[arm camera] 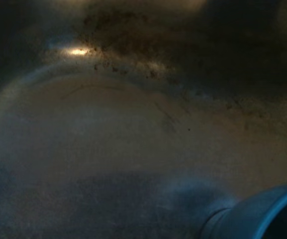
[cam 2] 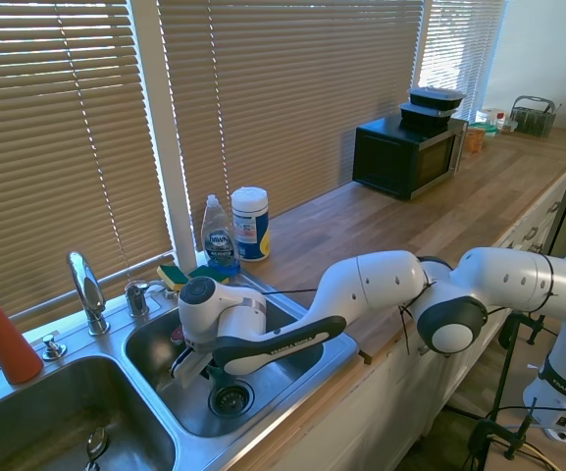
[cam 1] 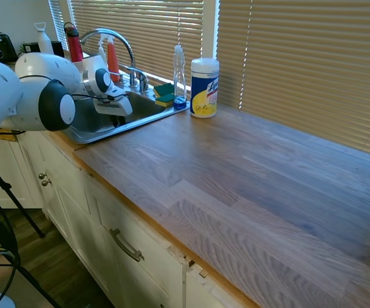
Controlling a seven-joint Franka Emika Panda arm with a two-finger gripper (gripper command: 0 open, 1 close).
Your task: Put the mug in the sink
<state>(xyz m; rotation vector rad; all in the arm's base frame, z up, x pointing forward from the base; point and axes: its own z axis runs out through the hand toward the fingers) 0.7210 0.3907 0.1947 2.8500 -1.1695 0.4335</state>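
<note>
The white arm's gripper hangs low inside the shiny steel sink; whether it pinches the small teal-blue mug I cannot tell. Set it down softly.

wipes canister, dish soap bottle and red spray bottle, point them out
wipes canister (cam 1: 204, 88), first exterior view, on its yellow label
dish soap bottle (cam 2: 220, 241), second exterior view, on its label
red spray bottle (cam 2: 8, 343), second exterior view, on its red body

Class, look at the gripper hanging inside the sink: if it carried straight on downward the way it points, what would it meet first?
Probably the steel floor of the sink, near the drain. The gripper points down into that basin; exact depth is unclear.
</note>
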